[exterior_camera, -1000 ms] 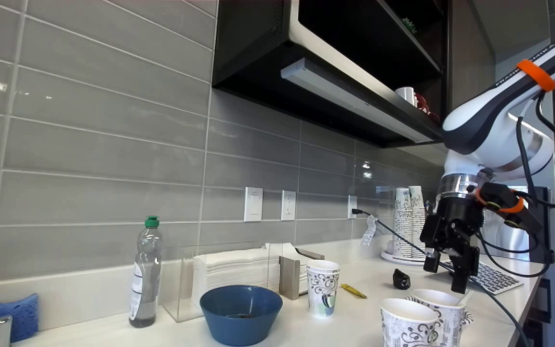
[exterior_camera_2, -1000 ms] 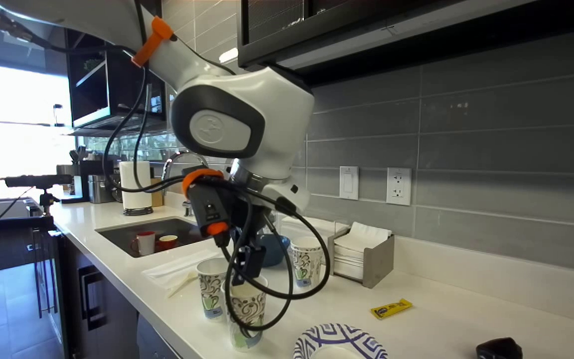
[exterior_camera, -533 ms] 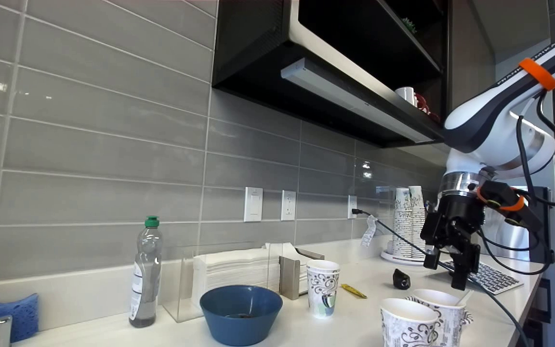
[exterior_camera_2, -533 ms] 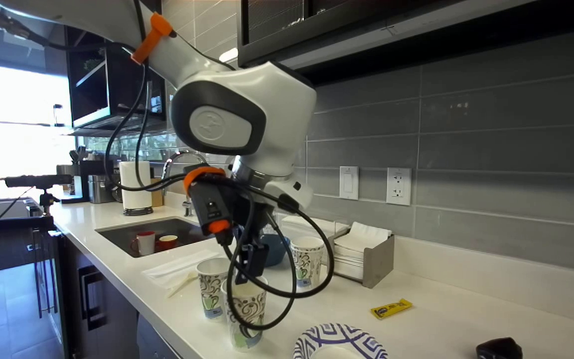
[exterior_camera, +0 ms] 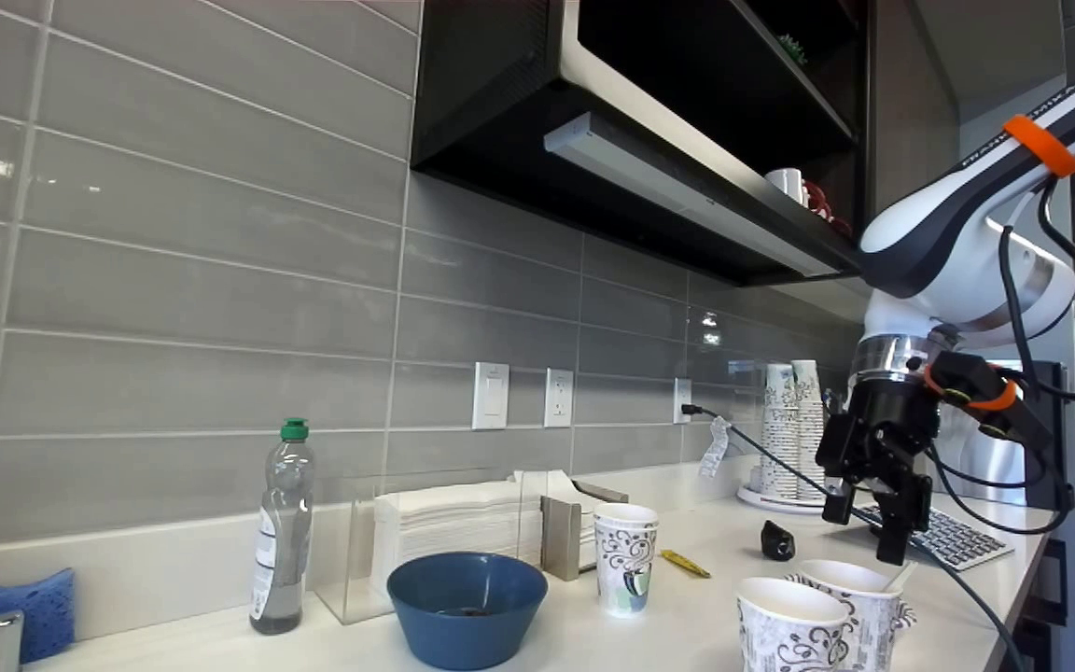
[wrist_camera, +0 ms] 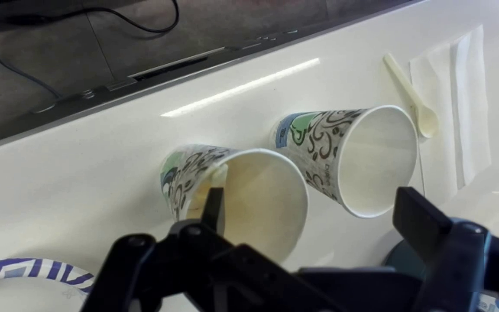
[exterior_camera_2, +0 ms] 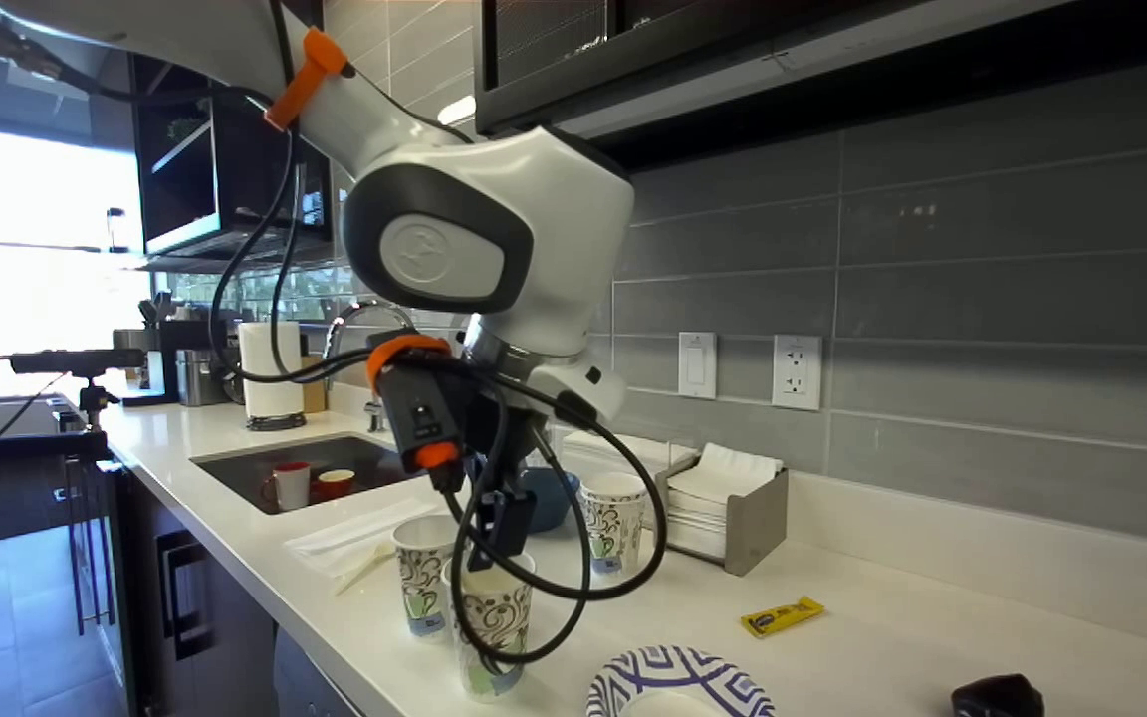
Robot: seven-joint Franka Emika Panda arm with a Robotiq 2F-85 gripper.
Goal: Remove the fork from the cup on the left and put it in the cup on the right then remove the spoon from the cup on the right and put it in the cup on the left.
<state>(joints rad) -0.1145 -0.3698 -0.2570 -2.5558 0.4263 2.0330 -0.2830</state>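
Note:
Two patterned paper cups stand close together on the white counter. In the wrist view the left cup (wrist_camera: 182, 173) holds a pale utensil (wrist_camera: 220, 173) leaning on its rim; its lower end is hidden, so its kind cannot be told. Its handle also rises in an exterior view (exterior_camera: 901, 577). The right cup (wrist_camera: 319, 143) shows no utensil inside. A pale spoon (wrist_camera: 405, 84) lies on the counter beyond it. My gripper (wrist_camera: 310, 195) is open and empty above the cups, one finger over the left cup near the utensil. It shows in both exterior views (exterior_camera: 864, 537) (exterior_camera_2: 489, 556).
A blue bowl (exterior_camera: 467, 611), another paper cup (exterior_camera: 626, 565) and a napkin holder (exterior_camera_2: 758, 523) stand towards the wall. A patterned plate (exterior_camera_2: 623, 677) lies near the cups. A folded napkin (wrist_camera: 470, 112) lies by the spoon. Black cables (exterior_camera_2: 588, 558) loop below the wrist.
My arm has shifted only very slightly, rising a little and then coming back down. The gripper stays open. The cups, utensil and spoon have not moved.

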